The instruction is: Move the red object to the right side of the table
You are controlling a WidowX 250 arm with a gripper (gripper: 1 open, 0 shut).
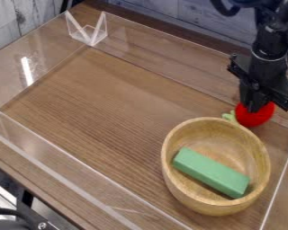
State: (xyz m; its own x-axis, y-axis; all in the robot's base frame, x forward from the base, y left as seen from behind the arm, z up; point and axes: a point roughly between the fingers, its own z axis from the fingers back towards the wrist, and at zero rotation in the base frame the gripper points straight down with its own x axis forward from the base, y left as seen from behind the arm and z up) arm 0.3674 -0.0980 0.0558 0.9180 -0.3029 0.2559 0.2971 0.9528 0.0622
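Jaws clenched on the red object (256, 113), gripper (262, 101) pointing down. It sits on the table (111, 99), just beside the bowl (216, 163).

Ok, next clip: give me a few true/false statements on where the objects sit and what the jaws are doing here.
1. The green rectangular block lies inside the round light wooden bowl. True.
2. The small bright-red toy fruit sits in the bowl. False: it is on the brown wood-grain table, beside the bowl's far rim.
3. The black gripper has its jaws shut on the red fruit. True.
4. The fruit is near the table's left edge in the picture. False: it is at the right edge.
5. The bowl is tipped over. False: it stands upright.
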